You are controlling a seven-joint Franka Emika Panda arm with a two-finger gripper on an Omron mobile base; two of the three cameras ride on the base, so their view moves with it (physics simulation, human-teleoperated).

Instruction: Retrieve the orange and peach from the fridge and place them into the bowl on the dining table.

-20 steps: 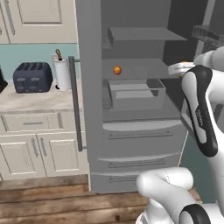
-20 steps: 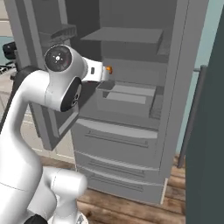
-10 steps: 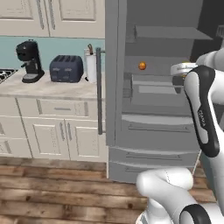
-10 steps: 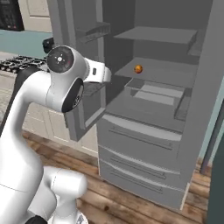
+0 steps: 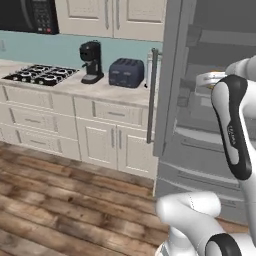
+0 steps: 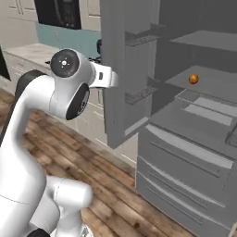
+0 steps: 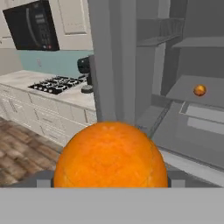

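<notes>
A big orange (image 7: 110,155) sits right in front of the hand camera, with my gripper (image 7: 110,177) shut on it; grey fingertips (image 7: 43,180) show at each side of it. The fridge (image 6: 185,152) stands with its door (image 7: 116,61) swung out, shelves and drawers exposed. On a middle shelf lies a small round orange-coloured fruit, the peach (image 7: 199,90) (image 6: 194,79), well behind the held orange. From the left base view, my hand (image 5: 212,78) is at shelf height in front of the fridge (image 5: 200,150), partly behind my forearm. The bowl and the dining table are out of view.
The fridge door's edge with its long bar handle (image 5: 151,95) stands just left of my arm. A wall counter (image 5: 60,87) carries a stove (image 5: 40,74), a coffee machine (image 5: 90,62) and a toaster (image 5: 126,72). Wood floor (image 5: 60,200) lies to the left.
The whole picture has slid right in both base views, so the base has moved left away from the fridge. The gripper has kept the same width on the orange.
</notes>
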